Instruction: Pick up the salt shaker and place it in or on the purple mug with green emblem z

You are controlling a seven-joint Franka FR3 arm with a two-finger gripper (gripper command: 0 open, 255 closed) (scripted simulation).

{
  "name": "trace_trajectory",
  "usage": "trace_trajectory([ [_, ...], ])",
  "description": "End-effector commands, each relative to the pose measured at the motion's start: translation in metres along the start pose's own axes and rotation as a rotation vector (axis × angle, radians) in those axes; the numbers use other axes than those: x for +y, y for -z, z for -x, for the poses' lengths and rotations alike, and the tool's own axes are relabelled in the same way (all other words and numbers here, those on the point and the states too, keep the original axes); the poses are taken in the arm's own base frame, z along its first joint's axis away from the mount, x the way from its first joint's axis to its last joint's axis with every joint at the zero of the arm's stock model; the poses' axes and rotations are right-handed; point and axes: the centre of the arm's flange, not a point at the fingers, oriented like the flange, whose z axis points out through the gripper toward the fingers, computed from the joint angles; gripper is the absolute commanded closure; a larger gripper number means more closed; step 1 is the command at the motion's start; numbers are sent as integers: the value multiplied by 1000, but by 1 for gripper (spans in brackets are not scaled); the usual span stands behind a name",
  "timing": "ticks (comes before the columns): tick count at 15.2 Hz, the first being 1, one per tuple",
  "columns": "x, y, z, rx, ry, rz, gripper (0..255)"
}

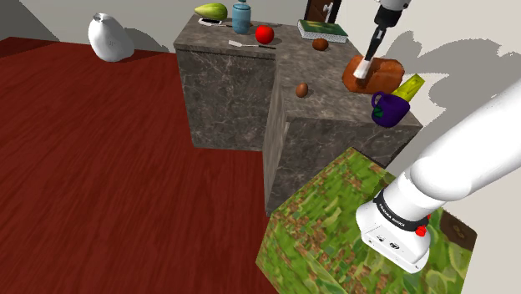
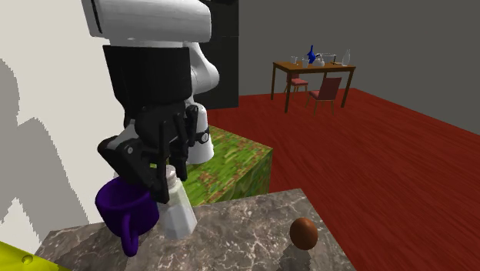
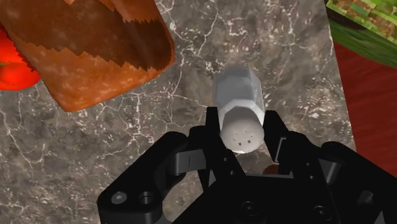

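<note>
Black jaws loom closest in the wrist view, clamped on the rounded white cap of the salt shaker (image 3: pixel 238 105), one finger (image 3: pixel 213 133) pressed against each side of it. From the second exterior view the shaker (image 2: pixel 178 212) hangs upright under the hand at the lower left of the frame, its base well clear above the grey marble worktop (image 2: pixel 246 231). Seemingly beside it, on that view's left but really some way off, stands the purple mug (image 2: pixel 127 208), handle turned toward the camera. In the shoulder view the shaker (image 1: pixel 362 71) sits at the upper right of the frame, in front of a brown loaf (image 1: pixel 380 75), with the mug (image 1: pixel 389 108) just below and to the right and a yellow-green thing (image 1: pixel 409 86) leaning behind the mug. A small brown ball (image 2: pixel 304 232) rests on the marble well apart from the shaker, at the lower right of the second exterior view. Beyond the worktop's edge is the mossy green stand (image 1: pixel 334 225), the white arm (image 1: pixel 467 159) rising from it, and dark red floor (image 1: pixel 100 167) all round. Far across the room stands a wooden table (image 2: pixel 311 69) with chairs.
</note>
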Motion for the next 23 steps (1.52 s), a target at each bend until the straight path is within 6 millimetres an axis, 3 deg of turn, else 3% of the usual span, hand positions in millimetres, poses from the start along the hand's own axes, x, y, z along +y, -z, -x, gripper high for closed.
trace_trajectory([
  [1,1,10,0,0,0,0,255],
  [8,4,45,1,0,0,0,255],
  [20,-33,84,149,0,0,0,255],
  [23,-34,68,149,0,0,0,255],
])
